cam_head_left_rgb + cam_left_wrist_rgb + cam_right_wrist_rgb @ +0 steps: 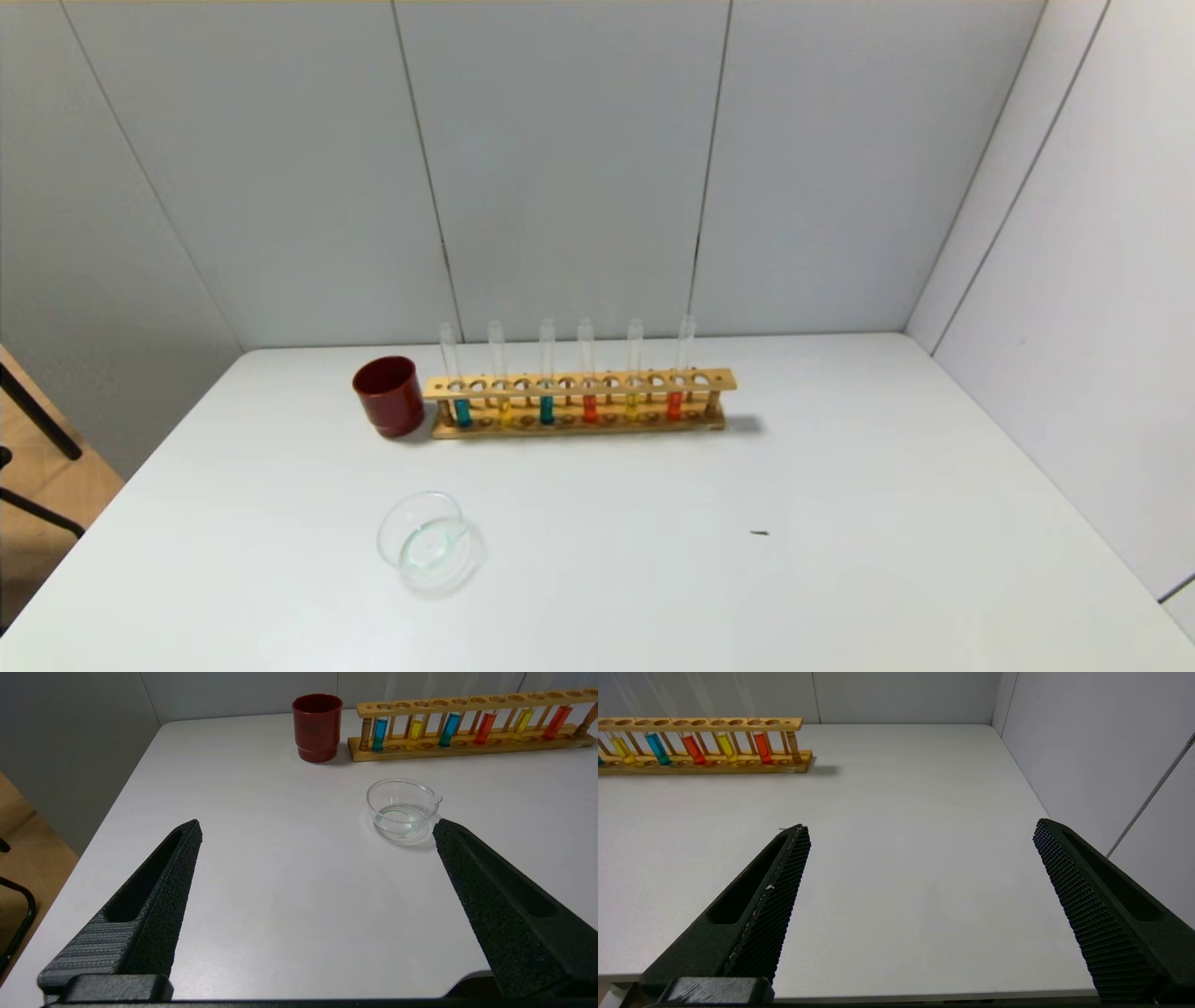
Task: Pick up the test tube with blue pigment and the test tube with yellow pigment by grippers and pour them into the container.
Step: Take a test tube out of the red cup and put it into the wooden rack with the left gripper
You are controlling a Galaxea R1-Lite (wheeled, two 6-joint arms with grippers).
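Observation:
A wooden rack (579, 383) at the back of the table holds several upright tubes. Two of them hold blue-teal liquid, one at the left end (462, 412) (379, 734) and one third from the left (546, 410) (449, 729). I cannot tell which is the brighter blue. Yellow liquid fills two more tubes (504, 411) (632, 406). The clear glass container (429, 543) (402, 808) sits in front of the rack, to the left. My left gripper (316, 826) hangs open and empty over the table short of the container. My right gripper (920, 826) is open and empty near the front right edge.
A dark red cup (387, 395) stands against the rack's left end. Two tubes with orange-red liquid (589, 408) (674, 405) share the rack. Grey walls close in behind and on the right. The table's left edge drops to a wooden floor (18, 826).

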